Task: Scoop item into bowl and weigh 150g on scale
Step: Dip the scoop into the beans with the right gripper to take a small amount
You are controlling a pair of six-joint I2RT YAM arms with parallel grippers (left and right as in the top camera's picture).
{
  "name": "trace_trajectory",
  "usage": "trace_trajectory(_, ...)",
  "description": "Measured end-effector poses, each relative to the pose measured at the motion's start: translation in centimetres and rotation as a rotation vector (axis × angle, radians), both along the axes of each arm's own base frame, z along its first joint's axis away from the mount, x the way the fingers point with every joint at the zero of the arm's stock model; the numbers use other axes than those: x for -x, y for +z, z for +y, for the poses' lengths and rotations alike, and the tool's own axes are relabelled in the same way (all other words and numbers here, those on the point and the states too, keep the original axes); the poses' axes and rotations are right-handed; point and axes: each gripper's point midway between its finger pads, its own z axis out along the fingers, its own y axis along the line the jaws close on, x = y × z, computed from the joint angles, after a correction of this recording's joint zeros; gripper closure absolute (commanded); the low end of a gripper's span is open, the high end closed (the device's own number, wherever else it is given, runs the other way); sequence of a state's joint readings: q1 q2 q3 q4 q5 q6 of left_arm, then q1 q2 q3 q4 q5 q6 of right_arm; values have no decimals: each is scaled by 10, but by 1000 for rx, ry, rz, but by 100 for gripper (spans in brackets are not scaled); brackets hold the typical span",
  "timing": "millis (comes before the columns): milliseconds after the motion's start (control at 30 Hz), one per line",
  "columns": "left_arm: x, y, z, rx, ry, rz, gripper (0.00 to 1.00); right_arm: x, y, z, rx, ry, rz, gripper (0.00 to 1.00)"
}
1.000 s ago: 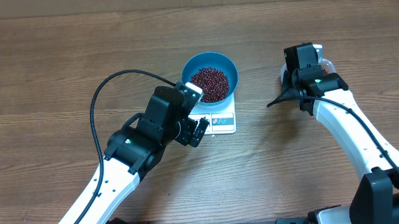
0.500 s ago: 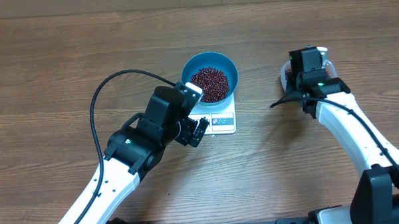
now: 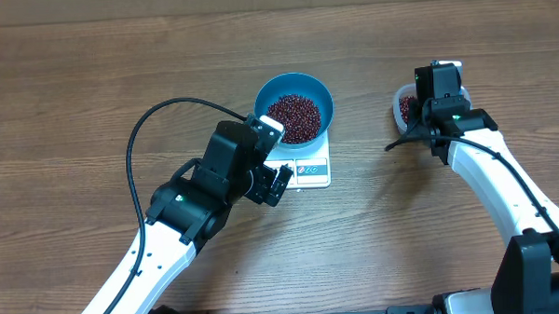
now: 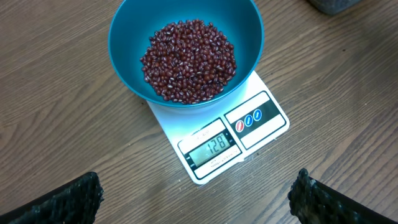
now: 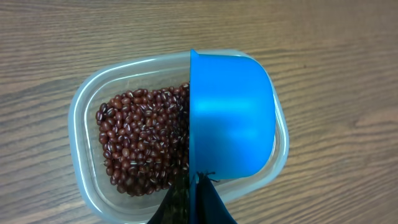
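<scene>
The blue bowl (image 4: 124,37) stands on the white scale (image 4: 266,132) and holds a heap of red-brown beans (image 4: 189,59); the display reads 128. My left gripper (image 4: 196,200) hangs open over bare table just in front of the scale, with nothing between its fingers. In the overhead view the bowl (image 3: 322,98) and scale (image 3: 314,172) sit mid-table. My right gripper (image 5: 194,186) is shut on the handle of a small blue scoop (image 5: 230,115). The scoop is turned on its side above a clear tub (image 5: 84,106) of beans (image 5: 140,143).
The clear tub (image 3: 401,106) sits at the right, partly hidden under the right wrist (image 3: 438,86). The left arm's black cable (image 3: 143,134) loops over the table left of the bowl. Bare wood surrounds the scale.
The right arm has shifted the scoop slightly rightward over the tub. The left arm has not moved.
</scene>
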State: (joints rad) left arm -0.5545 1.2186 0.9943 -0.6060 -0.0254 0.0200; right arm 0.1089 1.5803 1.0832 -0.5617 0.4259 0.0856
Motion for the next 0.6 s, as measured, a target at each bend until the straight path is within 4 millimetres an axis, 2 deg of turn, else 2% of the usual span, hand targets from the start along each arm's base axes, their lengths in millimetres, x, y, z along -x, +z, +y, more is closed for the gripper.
trace_trajectory(200, 0, 0, 0, 0, 0, 0, 0, 2, -7, 2, 38, 82, 49, 96)
trace_trajectory(333, 0, 0, 0, 0, 0, 0, 0, 2, -20, 3, 55, 124, 98, 96)
trace_trajectory(400, 0, 0, 0, 0, 0, 0, 1, 3, -28, 7, 41, 147, 122, 96)
trace_trajectory(600, 0, 0, 0, 0, 0, 0, 1, 3, -34, 19, -23, 188, 132, 96)
